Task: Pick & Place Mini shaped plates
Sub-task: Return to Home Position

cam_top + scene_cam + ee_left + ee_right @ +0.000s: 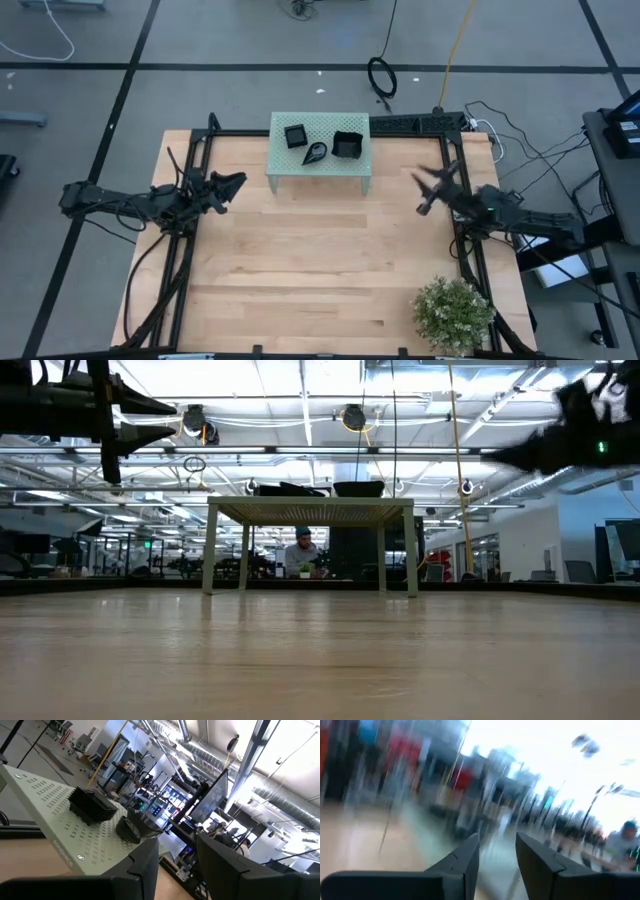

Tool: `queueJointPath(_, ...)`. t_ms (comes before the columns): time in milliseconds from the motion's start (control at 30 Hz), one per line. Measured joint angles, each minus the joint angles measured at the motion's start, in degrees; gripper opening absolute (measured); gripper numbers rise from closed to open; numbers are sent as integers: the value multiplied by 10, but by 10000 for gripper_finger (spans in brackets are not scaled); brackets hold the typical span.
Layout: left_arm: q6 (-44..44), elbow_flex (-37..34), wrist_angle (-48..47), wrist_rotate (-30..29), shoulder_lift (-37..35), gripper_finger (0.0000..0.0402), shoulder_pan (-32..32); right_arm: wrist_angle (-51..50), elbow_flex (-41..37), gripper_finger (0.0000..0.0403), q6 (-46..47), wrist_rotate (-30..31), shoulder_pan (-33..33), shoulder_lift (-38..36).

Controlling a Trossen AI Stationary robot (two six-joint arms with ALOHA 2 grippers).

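Three mini shaped plates, all glossy black, rest on top of a pale green perforated stand (318,168) at the table's far middle: a small square one (295,135), a teardrop one (315,152) and a larger square one (348,145). In the left wrist view the ribbed-sided square plate (92,805) and the teardrop plate (129,827) sit on the stand (45,825). My left gripper (240,182) hovers open, left of the stand, pointing at it. My right gripper (424,190) hovers open, right of the stand. Nothing is between either pair of fingers (145,865) (465,857).
A potted plant (455,312) stands at the table's near right corner. Black frame rails (190,160) run along both sides and the far edge. Bare wood lies in front of the stand. In the low view a person (303,555) sits far behind the stand's legs (210,550).
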Motion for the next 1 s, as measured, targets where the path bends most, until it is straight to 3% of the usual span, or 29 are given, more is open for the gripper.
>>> queueJointPath(100, 0, 0, 0, 0, 0, 141, 0, 141, -21, 116, 9, 0, 0, -4)
queueJointPath(300, 0, 0, 0, 0, 0, 141, 0, 265, -21, 116, 66, 1, 0, -3)
queueJointPath(1000, 0, 0, 0, 0, 0, 141, 0, 239, -22, 116, 42, 0, 0, 4)
